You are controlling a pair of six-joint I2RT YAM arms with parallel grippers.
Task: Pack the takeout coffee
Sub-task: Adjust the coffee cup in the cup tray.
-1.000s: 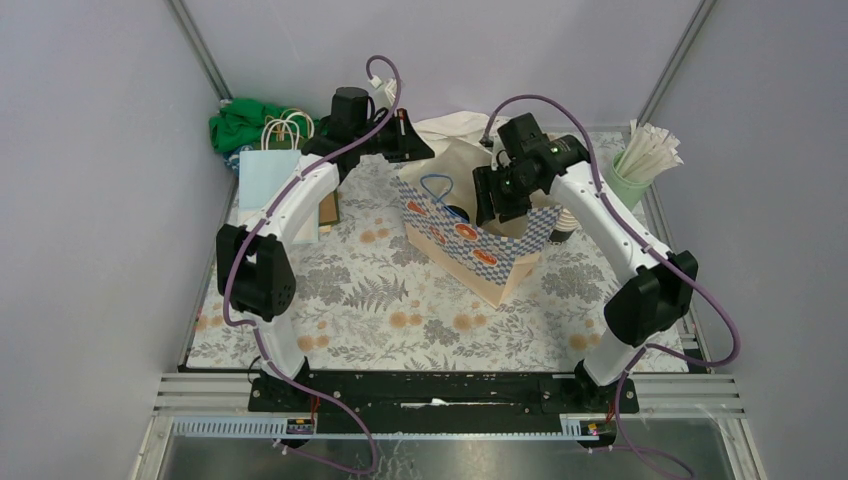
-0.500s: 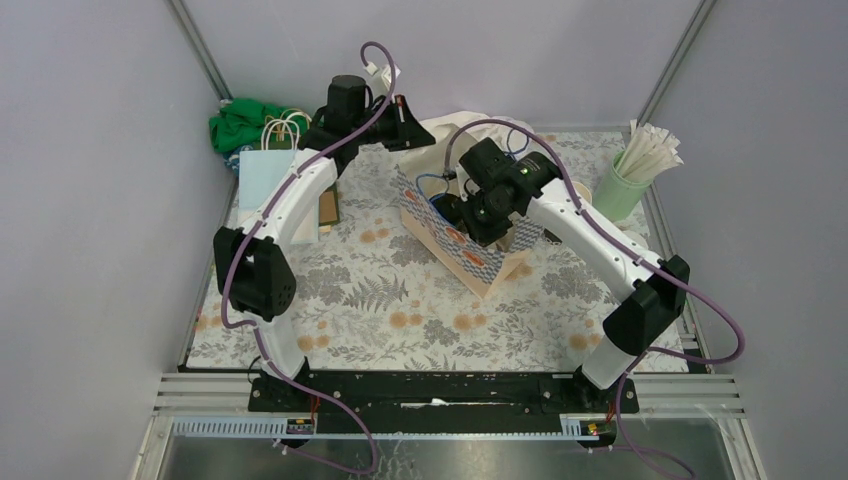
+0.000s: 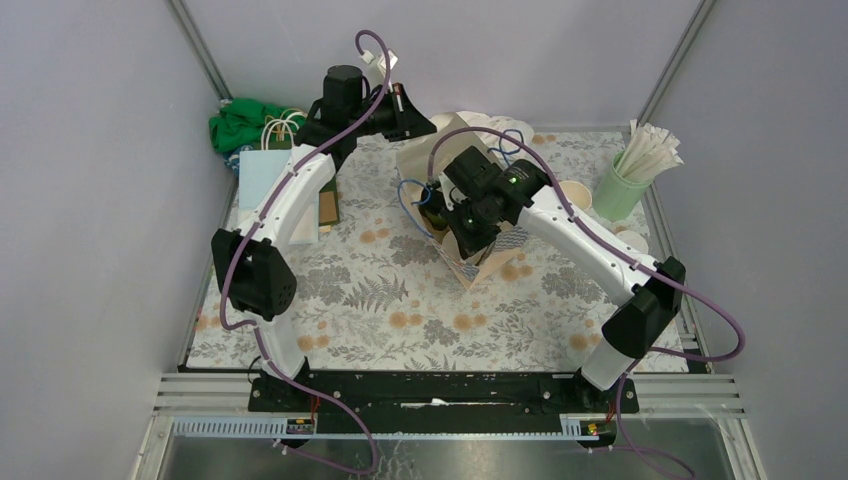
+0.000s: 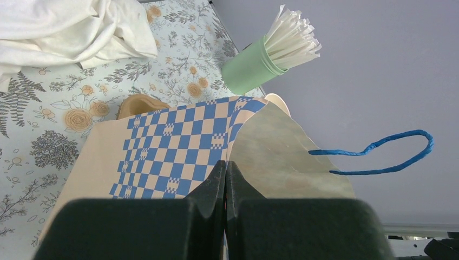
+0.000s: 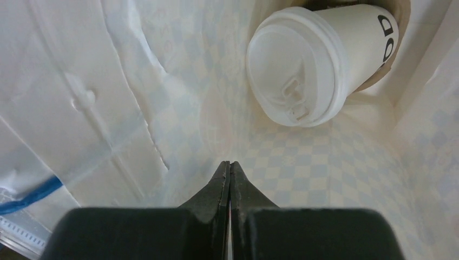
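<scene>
A takeout coffee cup, cream with dark lettering and a white lid, lies on its side deep inside the blue-checkered paper bag. My right gripper is inside the bag, short of the cup, shut with nothing between its fingers. In the top view it is plainly visible at the bag mouth. My left gripper is shut on the bag's rim, holding it up at the back. More open cups stand on the table at the right.
The mint-green tumbler of wrapped straws stands at the back right. A white cloth and white lids lie behind the bag. A light blue bag and a green cloth sit at the back left. The bag's blue handle sticks out.
My right arm has moved toward the front at the bag mouth, and its jaws have closed from open. The bag has turned and tilted while the left gripper kept hold of its rim.
</scene>
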